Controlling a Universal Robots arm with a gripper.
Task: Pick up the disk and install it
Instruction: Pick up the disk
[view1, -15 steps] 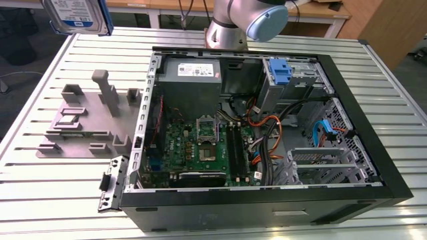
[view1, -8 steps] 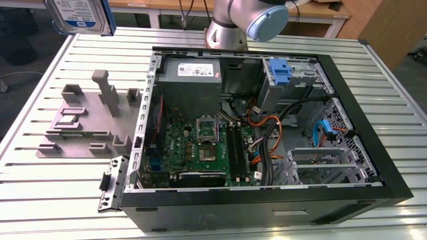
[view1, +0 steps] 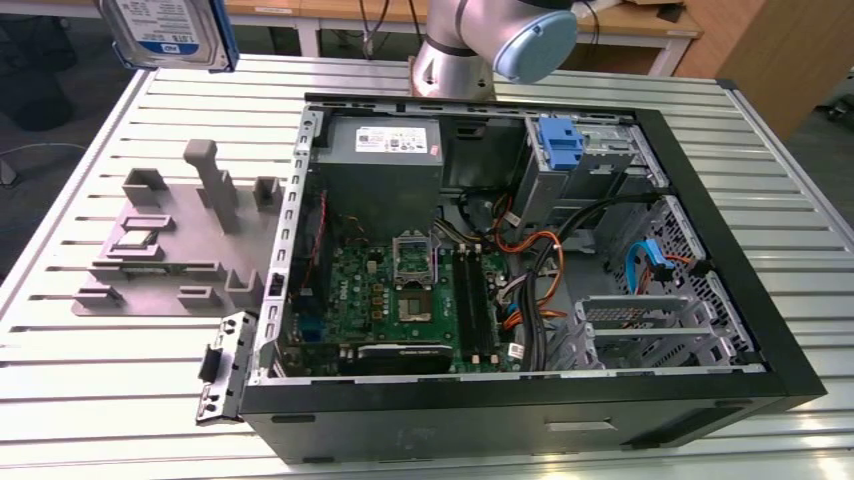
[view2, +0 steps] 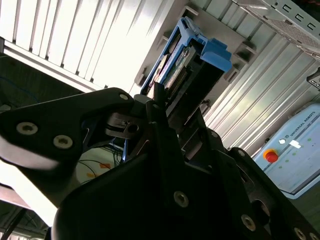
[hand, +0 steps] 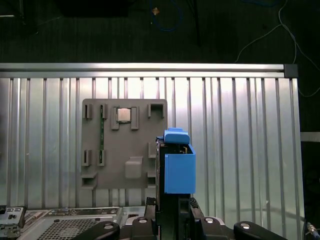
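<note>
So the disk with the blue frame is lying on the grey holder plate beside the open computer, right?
No. The disk is not lying on the grey holder plate; the gripper holds it up in the air, beside the open computer. The exterior view shows it raised.

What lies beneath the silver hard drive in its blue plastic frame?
In the first wrist view: a grey slotted fixture plate and the ribbed metal table. The silver hard drive hides part of the plate's edge.
</note>
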